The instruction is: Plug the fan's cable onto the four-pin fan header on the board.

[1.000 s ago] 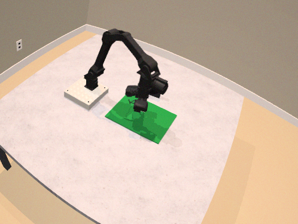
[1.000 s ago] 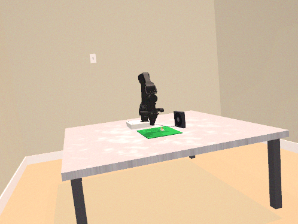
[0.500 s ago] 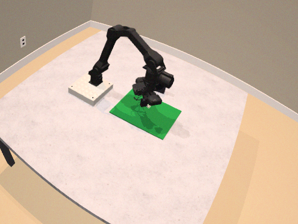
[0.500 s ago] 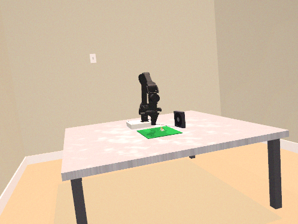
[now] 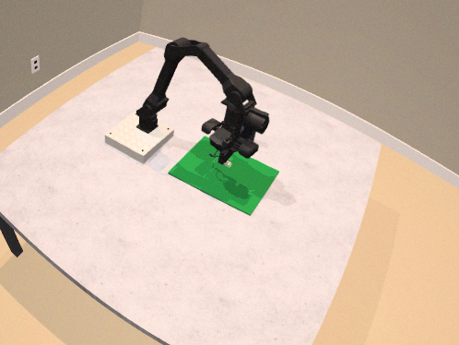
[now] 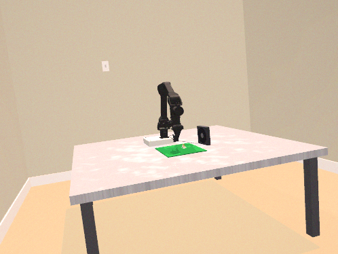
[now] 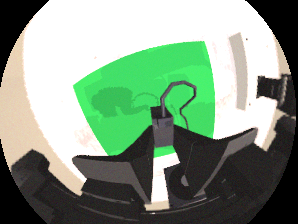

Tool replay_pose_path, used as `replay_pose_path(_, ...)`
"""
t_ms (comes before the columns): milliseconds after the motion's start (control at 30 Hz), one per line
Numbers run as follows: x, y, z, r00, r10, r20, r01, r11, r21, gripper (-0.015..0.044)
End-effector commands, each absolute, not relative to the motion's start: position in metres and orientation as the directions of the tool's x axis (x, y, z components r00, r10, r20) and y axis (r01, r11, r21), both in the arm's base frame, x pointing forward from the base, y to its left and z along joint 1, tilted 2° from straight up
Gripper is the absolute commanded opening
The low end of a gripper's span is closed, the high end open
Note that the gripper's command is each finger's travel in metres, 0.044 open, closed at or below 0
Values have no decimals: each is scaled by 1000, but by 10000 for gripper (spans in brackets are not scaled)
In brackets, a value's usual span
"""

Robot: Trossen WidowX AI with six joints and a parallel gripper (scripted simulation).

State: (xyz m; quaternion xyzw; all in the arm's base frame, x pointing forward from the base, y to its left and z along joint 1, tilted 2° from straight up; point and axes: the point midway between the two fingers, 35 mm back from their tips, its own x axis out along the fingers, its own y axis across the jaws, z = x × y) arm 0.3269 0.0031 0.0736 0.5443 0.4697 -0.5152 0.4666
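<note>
Between the fingers of the gripper [image 7: 161,163], the dark plug [image 7: 160,124] is clamped and held above the green board [image 5: 240,184], its thin cable [image 7: 178,92] looping up and away behind it. On the board, close below the gripper, sits the small pale fan header [image 5: 228,163]. That board lies near the middle of the table [image 6: 237,156], just beside the arm's white base plate [image 5: 134,140]. Further toward the table's far right edge stands the black fan [image 6: 203,134], upright.
</note>
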Motion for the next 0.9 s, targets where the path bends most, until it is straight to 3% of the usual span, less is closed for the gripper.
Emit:
replay_pose_path(0, 326, 8, 73, 26, 36, -999, 999, 41, 28, 0)
replay_pose_path(400, 324, 18, 73, 26, 37, -999, 897, 440, 40, 0)
replay_pose_path(867, 322, 30, 74, 26, 38, -999, 589, 806, 46, 0)
